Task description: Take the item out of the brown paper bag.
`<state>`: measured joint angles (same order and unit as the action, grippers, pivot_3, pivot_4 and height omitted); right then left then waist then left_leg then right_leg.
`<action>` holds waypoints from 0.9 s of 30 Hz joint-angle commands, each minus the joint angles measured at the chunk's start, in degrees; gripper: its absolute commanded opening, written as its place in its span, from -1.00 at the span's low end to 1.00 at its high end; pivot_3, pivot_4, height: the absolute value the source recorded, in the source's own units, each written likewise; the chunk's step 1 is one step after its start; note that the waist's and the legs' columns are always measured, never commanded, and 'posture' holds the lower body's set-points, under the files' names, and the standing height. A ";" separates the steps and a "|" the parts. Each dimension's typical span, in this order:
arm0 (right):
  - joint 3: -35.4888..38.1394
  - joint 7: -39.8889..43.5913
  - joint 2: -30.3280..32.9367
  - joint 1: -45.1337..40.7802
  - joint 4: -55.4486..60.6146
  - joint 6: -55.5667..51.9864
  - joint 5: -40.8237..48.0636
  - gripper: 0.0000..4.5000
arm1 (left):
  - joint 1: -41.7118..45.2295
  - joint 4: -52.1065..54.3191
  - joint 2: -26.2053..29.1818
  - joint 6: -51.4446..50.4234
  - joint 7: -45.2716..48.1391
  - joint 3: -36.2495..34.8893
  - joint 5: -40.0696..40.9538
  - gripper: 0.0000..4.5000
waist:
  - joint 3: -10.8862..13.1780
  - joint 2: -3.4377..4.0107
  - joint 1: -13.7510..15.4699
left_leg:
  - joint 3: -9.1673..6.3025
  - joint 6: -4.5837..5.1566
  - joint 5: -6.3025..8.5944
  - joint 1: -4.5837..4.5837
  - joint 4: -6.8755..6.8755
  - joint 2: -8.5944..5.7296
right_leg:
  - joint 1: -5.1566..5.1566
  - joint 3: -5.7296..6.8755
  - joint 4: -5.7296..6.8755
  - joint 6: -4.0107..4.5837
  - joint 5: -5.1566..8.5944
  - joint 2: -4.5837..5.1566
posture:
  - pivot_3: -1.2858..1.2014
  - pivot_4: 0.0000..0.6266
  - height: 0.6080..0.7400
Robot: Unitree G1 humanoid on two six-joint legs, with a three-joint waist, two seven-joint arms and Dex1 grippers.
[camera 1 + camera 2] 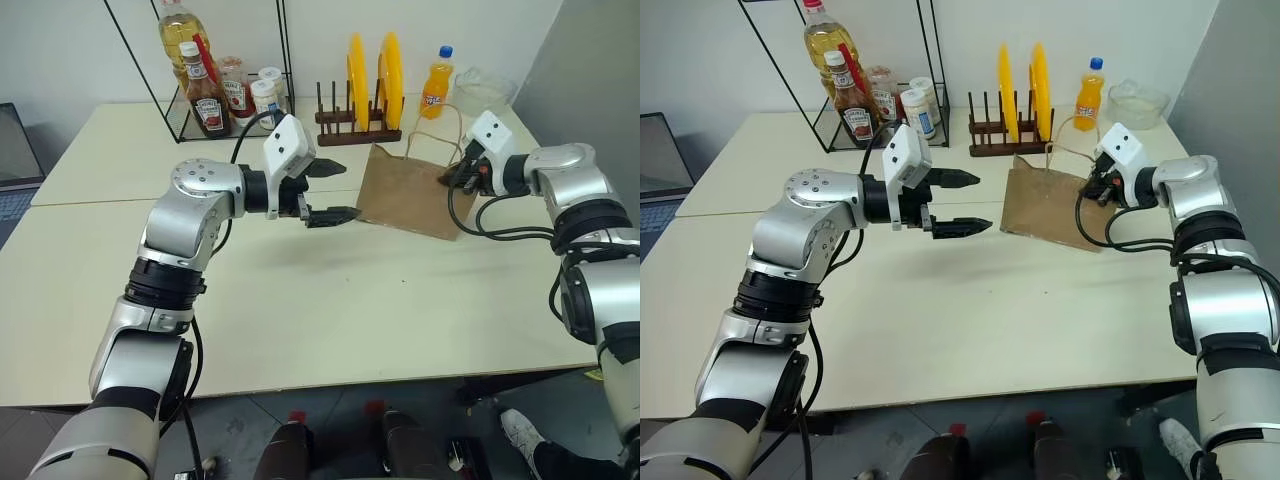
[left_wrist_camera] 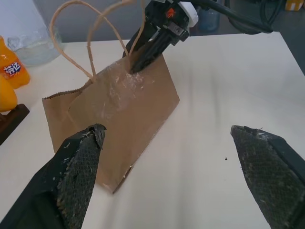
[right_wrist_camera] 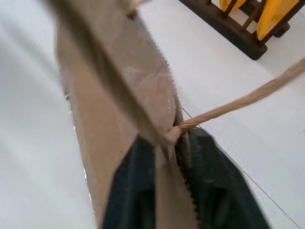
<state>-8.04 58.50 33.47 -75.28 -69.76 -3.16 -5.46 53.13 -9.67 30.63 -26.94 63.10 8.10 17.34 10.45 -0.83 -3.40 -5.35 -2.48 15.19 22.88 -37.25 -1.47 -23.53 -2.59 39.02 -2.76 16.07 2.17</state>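
Right gripper (image 3: 167, 191) clamped on the top edge of the brown paper bag (image 1: 410, 195), by the handle root. Left gripper (image 1: 965, 203) hangs wide open, empty, just beside the bag's other end. Bag stands on the table (image 1: 330, 310); the item isn't visible, presumably inside. Hold the rim firmly and pull the mouth open before the left reaches in.

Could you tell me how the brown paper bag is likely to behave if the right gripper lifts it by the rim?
The brown paper bag looks thin and creased, so it would probably flex. The right gripper pinches one top edge, so it may tilt or sag.
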 commanded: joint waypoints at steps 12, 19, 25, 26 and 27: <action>6.00 -1.43 -2.84 -1.59 4.29 6.33 3.43 -0.98 | -8.88 10.14 5.26 -5.53 -2.95 -6.59 2.93 1.00 | 0.01 0.03 -1.38 | -0.12 -0.05 -0.14 0.00 0.09 0.02 | -0.05 -0.02 0.03 0.05 -0.03 -0.01 | 0.03 -0.52 1.00; 4.31 5.60 -10.13 -4.69 5.64 10.74 3.69 -0.98 | -24.03 24.60 8.39 -13.95 -10.74 -16.13 7.93 1.00 | 0.06 0.10 -2.10 | -0.14 -0.06 -0.14 0.02 0.18 0.07 | -0.18 -0.04 0.06 0.06 -0.04 -0.01 | 0.03 -0.52 1.00; 3.12 5.65 -16.26 -7.66 0.02 15.34 1.40 -0.98 | -33.35 37.84 4.89 -20.48 -20.85 -21.72 13.09 1.00 | 0.06 0.10 -1.36 | -0.25 -0.07 -0.14 0.02 0.13 0.05 | -0.15 0.03 0.09 0.18 -0.12 0.00 | 0.03 -0.52 1.00; 2.84 5.62 -17.04 -8.14 -0.82 16.30 1.03 -0.98 | -34.48 39.66 4.28 -21.46 -22.49 -22.53 13.86 1.00 | 0.06 0.09 -1.23 | -0.26 -0.08 -0.15 0.03 0.12 0.04 | -0.15 0.02 0.08 0.20 -0.12 0.00 | 0.03 -0.52 1.00; 2.58 5.40 -17.98 -8.71 -1.63 16.91 0.64 -0.98 | -35.75 41.36 3.74 -22.29 -24.10 -23.57 14.55 1.00 | 0.06 0.09 -1.10 | -0.31 -0.09 -0.15 0.04 0.11 0.04 | -0.14 0.06 0.08 0.22 -0.14 0.00 | 0.03 -0.52 1.00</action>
<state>-5.91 64.34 15.43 -80.86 -71.37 11.09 -4.98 17.90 27.32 34.65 -48.06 41.77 -12.54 29.83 10.51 -0.74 -4.50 -5.70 -2.57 15.03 22.92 -37.15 -1.44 -23.67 -2.51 39.08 -2.51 15.91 2.17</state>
